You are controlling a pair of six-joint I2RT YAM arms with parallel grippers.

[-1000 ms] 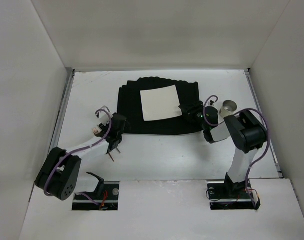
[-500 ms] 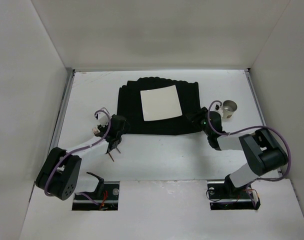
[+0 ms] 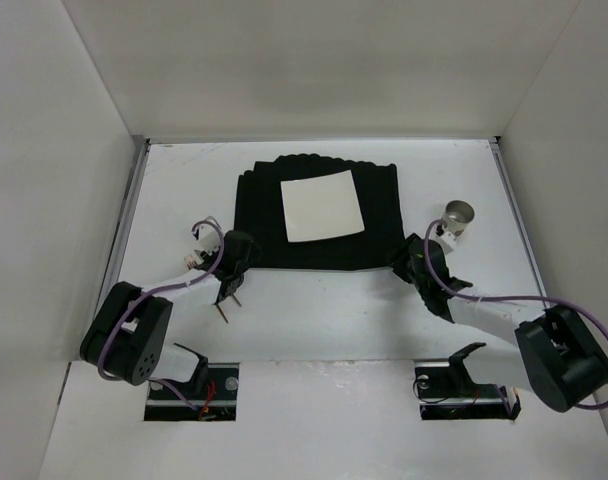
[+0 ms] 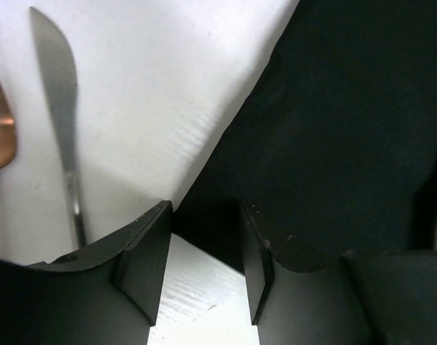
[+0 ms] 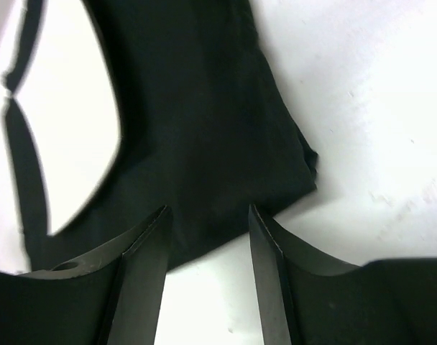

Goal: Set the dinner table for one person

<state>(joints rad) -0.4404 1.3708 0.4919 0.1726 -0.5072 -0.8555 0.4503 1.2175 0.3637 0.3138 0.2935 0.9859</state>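
Dinner table (image 3: 314, 310): white top, bearing black mat (image 3: 259, 215) at centre far.
Left gripper (image 4: 204, 233): fingers spread, holding nothing, over mat's near-left corner; knife (image 4: 60, 108) lies just left.
Right gripper (image 5: 208, 223): fingers spread, empty, at mat's near-right corner.
Plate (image 3: 322, 208): on mat.
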